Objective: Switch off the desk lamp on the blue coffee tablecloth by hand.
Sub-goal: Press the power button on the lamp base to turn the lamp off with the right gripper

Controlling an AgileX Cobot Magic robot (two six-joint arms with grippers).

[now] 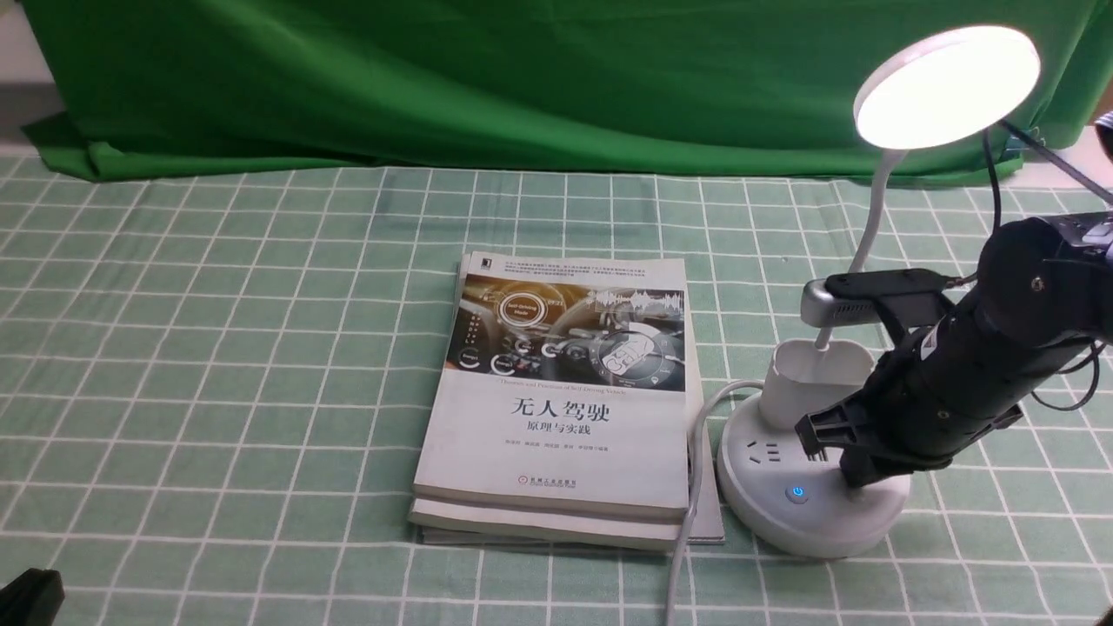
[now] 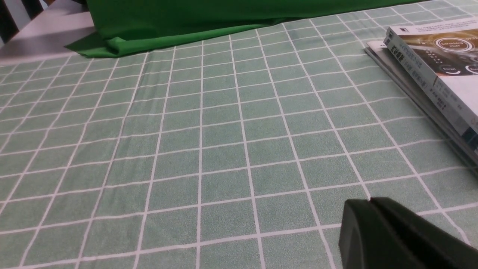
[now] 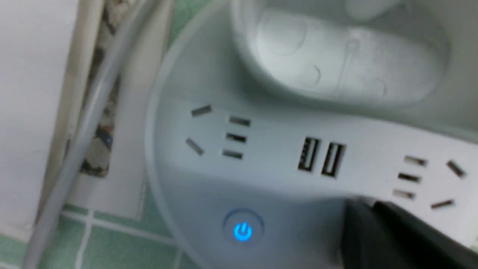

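Black fingertips clenched on nothing, we are holding our right hand over the lit desk lamp base, beside its glowing blue button, near the blue coffee tablecloth front-right corner, our left hand, likewise clenched, hovering front-left.

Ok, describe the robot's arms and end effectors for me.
The right arm is matte black and tubular, with thin black cables and a silver-grey camera bar. The right end effector and left end effector are plain black, blocky plastic.
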